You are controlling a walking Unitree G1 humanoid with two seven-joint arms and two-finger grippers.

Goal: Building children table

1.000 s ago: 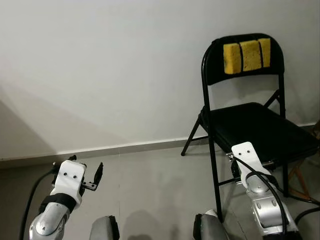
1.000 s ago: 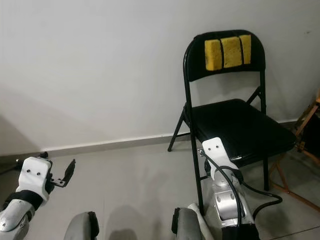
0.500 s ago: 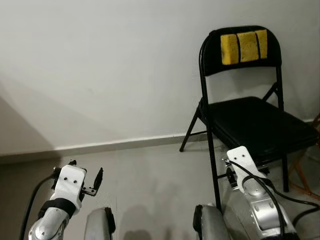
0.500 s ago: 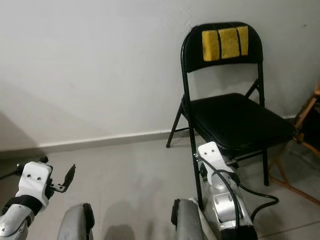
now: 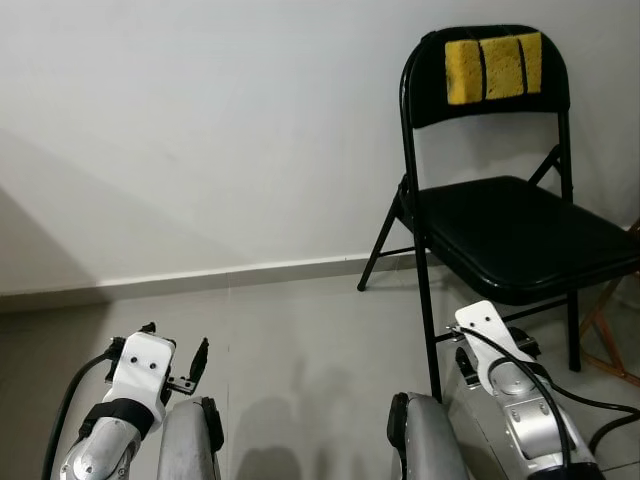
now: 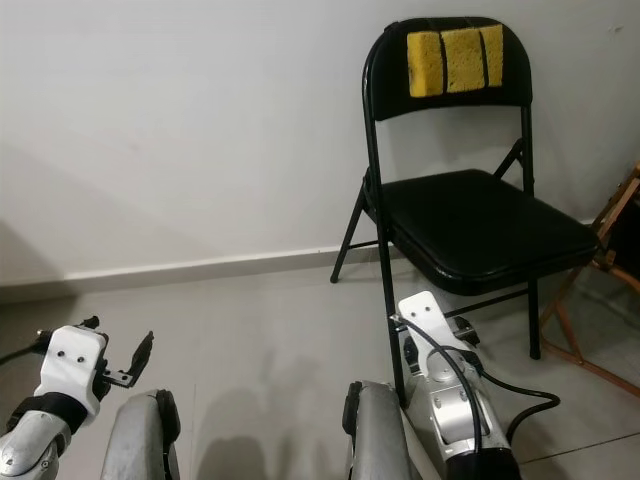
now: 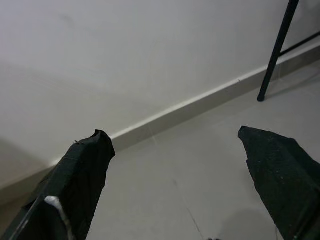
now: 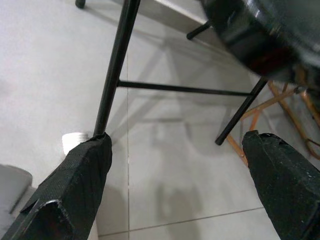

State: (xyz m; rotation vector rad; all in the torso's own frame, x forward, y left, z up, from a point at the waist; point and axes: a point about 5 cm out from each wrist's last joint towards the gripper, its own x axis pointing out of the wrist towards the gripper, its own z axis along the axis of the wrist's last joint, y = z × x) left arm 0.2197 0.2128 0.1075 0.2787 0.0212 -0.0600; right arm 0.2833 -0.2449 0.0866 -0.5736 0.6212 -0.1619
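We are facing a black folding chair [image 5: 510,215] that is standing on the grey floor [image 5: 300,340] against the white wall [image 5: 200,130]. Our left gripper [image 7: 175,150] is hanging wide open and empty. Our right gripper [image 8: 175,165], also wide open and empty, is hanging near the chair's front leg [image 8: 114,70]. We cannot find any table parts here.

Black folding chair [image 5: 510,230] against white wall [image 5: 200,130], yellow sponge [image 5: 492,67] on backrest
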